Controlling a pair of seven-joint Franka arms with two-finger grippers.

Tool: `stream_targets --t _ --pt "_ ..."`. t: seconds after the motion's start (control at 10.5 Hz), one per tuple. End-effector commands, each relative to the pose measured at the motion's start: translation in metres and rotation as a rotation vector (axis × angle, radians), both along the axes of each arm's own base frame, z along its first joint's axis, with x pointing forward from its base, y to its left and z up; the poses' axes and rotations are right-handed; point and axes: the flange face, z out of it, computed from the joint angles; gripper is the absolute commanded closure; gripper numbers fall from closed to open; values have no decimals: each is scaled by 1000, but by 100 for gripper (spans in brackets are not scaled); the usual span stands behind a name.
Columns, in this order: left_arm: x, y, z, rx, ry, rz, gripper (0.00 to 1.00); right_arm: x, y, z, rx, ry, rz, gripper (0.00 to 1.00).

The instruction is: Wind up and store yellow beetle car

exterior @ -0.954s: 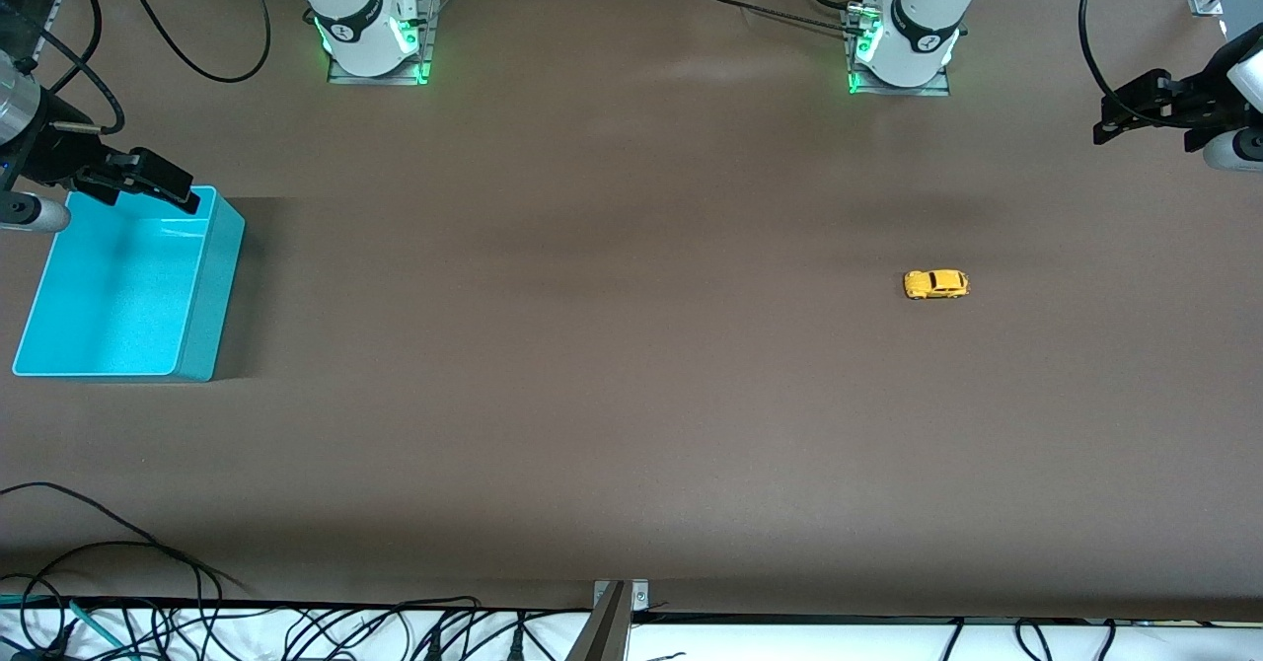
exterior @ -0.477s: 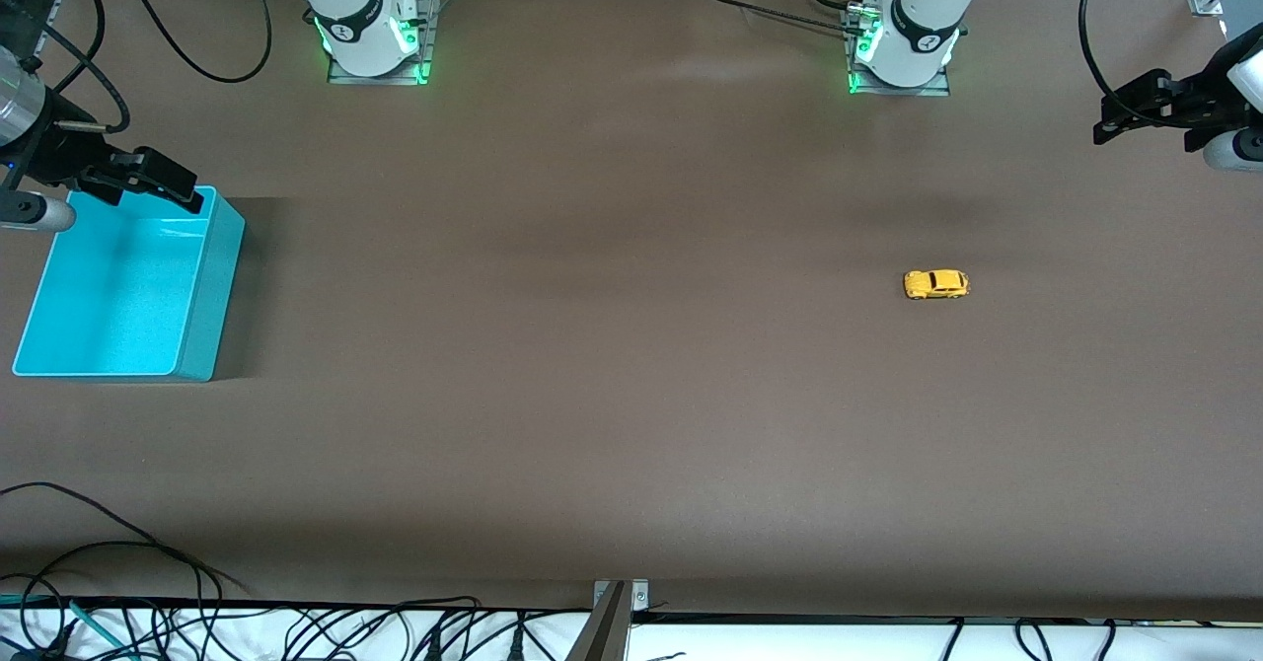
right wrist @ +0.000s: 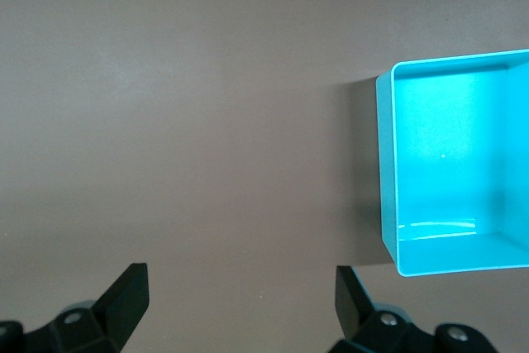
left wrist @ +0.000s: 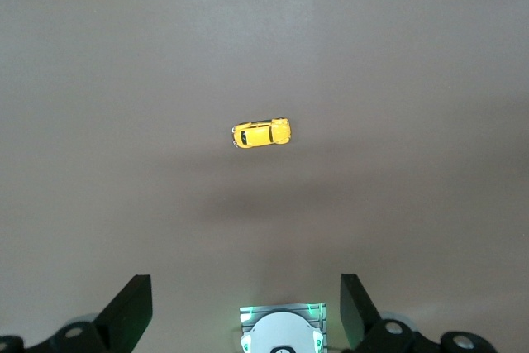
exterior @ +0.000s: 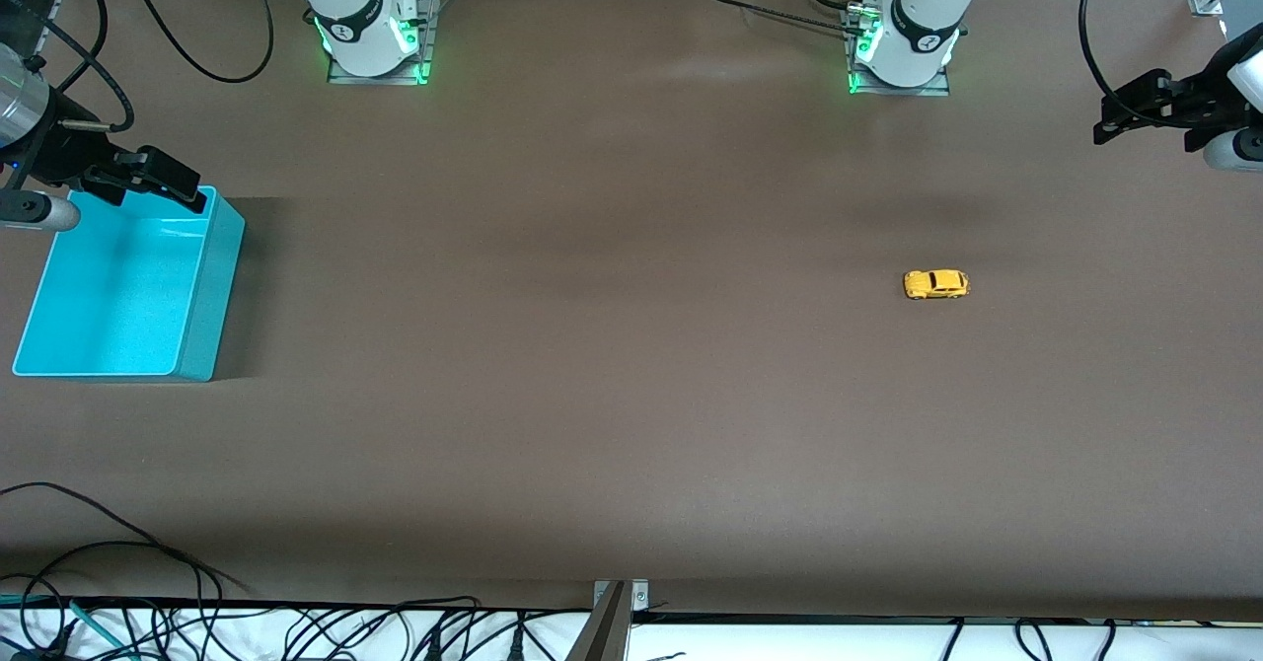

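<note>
Robot lab: bolted arm bases [exterior: 370, 35], loose cables [exterior: 296, 631], brown table [exterior: 592, 345].

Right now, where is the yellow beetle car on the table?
In the front view, the yellow beetle car stands alone on the brown table, toward the left arm's end, nearer the camera than the left arm's base.

Tiny yellow beetle car [exterior: 936, 284] [left wrist: 261, 133] (upright on its wheels) toward the left arm's end

table [exterior: 631, 395]: matt brown cloth-like | bin [exterior: 212, 286]: glossy turquoise plastic | yellow beetle car [exterior: 936, 284]: shiny
</note>
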Motion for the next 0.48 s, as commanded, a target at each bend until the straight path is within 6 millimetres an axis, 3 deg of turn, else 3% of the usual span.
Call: stream_targets --t 0.0,0.38 --pt "0 7 6 -11 3 8 0 -1 1 8 -2 0 -2 0" --pt "0 8 7 -14 1 11 0 -1 0 7 -2 1 -2 0"
